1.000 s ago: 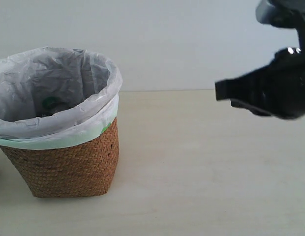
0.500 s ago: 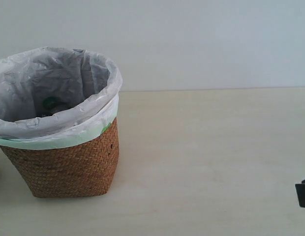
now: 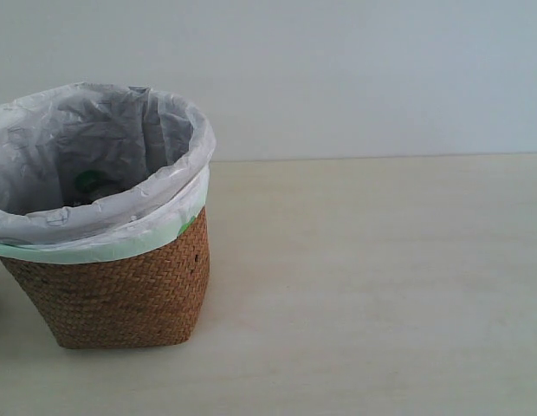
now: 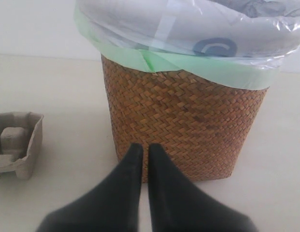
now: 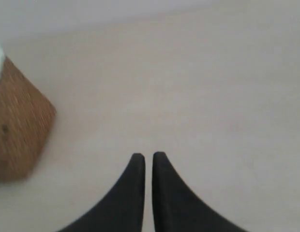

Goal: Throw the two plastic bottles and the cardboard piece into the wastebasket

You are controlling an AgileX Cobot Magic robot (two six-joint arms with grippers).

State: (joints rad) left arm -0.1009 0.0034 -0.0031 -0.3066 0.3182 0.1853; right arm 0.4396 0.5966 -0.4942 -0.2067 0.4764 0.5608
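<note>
Gone from the exterior frame is the right arm, which filled its upper right a second ago; the wastebasket (image 3: 113, 286) stands at the left on the pale table (image 3: 381, 286). The left gripper (image 4: 141, 150), clenched on nothing, points at the wicker wall, with the cardboard piece (image 4: 17, 142) lying open side up on the table, apart from the basket. The right gripper (image 5: 148, 157), likewise pressed together and empty, hangs over the tabletop.
</note>
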